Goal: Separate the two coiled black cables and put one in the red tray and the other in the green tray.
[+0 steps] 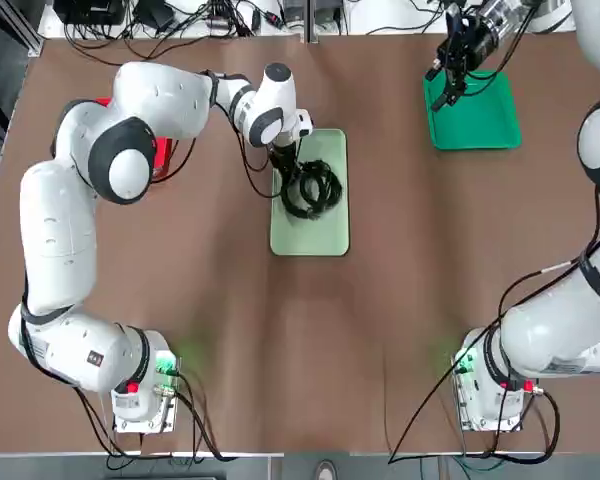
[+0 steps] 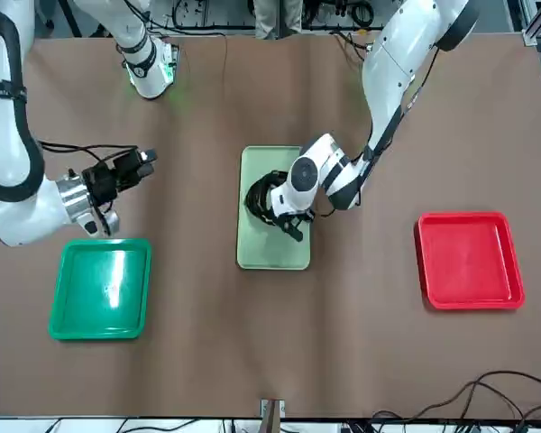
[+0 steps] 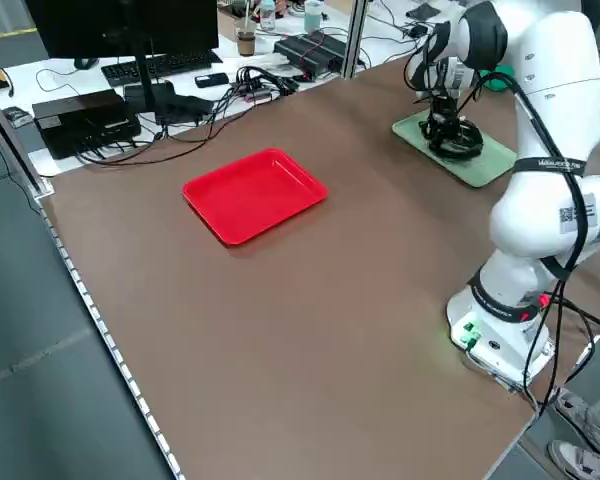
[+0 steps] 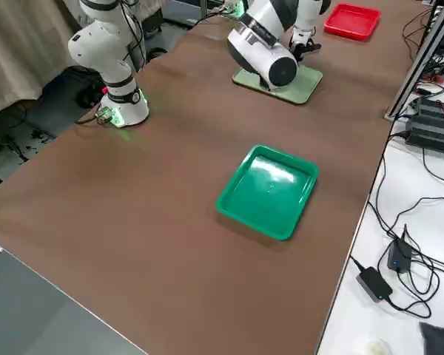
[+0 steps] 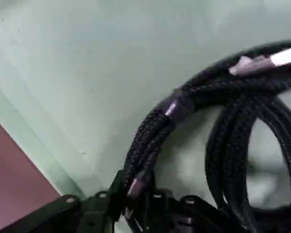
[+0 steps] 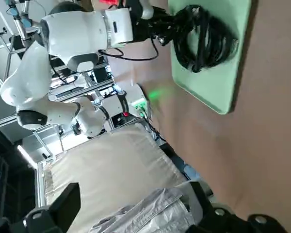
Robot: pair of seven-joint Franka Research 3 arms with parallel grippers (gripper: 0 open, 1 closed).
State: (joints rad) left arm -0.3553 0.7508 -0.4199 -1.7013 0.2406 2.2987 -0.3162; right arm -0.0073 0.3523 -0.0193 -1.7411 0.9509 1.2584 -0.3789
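Cables (image 1: 312, 188) on the pale tray (image 1: 310, 235), left gripper (image 1: 283, 165) pinching them.

Pale mint tray (image 1: 325, 238) mid-table (image 1: 230, 350)

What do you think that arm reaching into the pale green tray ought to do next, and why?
Probably close its fingers on one strand and lift a little. The left gripper is down at the edge of the black cables, which lie tangled together on the pale green tray, while the red tray and green tray both hold no cable. The right gripper hovers over the green tray.
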